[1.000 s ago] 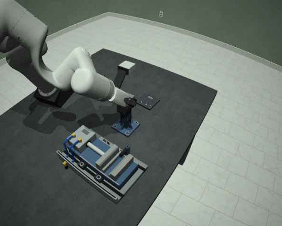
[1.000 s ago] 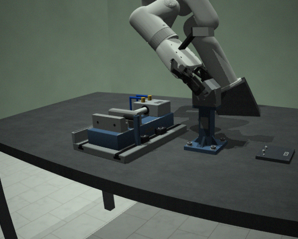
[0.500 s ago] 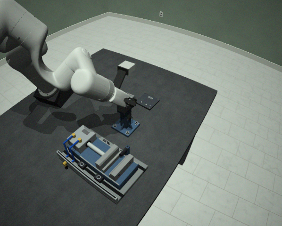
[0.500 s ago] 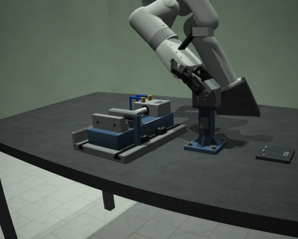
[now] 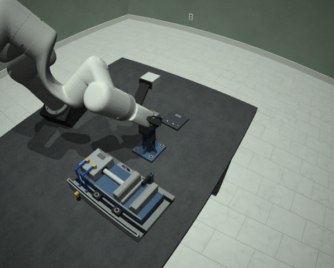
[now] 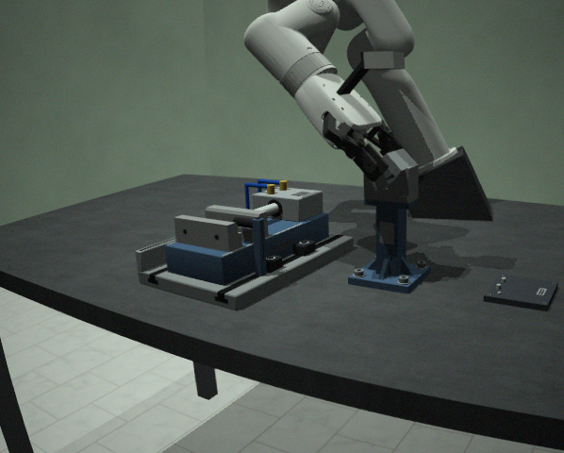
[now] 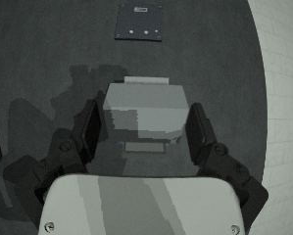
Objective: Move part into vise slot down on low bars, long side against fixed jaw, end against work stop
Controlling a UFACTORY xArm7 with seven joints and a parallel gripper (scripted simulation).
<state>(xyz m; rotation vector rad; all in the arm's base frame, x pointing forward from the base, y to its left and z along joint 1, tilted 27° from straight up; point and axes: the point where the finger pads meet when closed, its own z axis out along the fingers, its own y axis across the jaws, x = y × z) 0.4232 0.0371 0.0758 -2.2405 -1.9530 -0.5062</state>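
The part (image 7: 146, 114), a grey block, lies tilted in the V-block (image 6: 389, 192) on top of its blue stand (image 5: 148, 147). It also shows in the exterior view (image 6: 400, 168). I cannot tell which way its slot faces. My gripper (image 7: 143, 114) is open, with one finger on each side of the part, not clamping it. It also shows in the top and exterior views (image 5: 153, 121) (image 6: 377, 156). The infeed plate (image 5: 175, 119) lies bare beyond the V-block. The vise (image 5: 123, 187) stands open, with its fixed jaw (image 5: 144, 196), moving jaw (image 5: 127, 186) and work stop (image 5: 147, 180).
The air cylinder (image 5: 101, 163) with blue hoses sits at the vise's left end. A grey box on a dark post is fixed to the arm near its wrist. The table's right edge runs close past the infeed plate.
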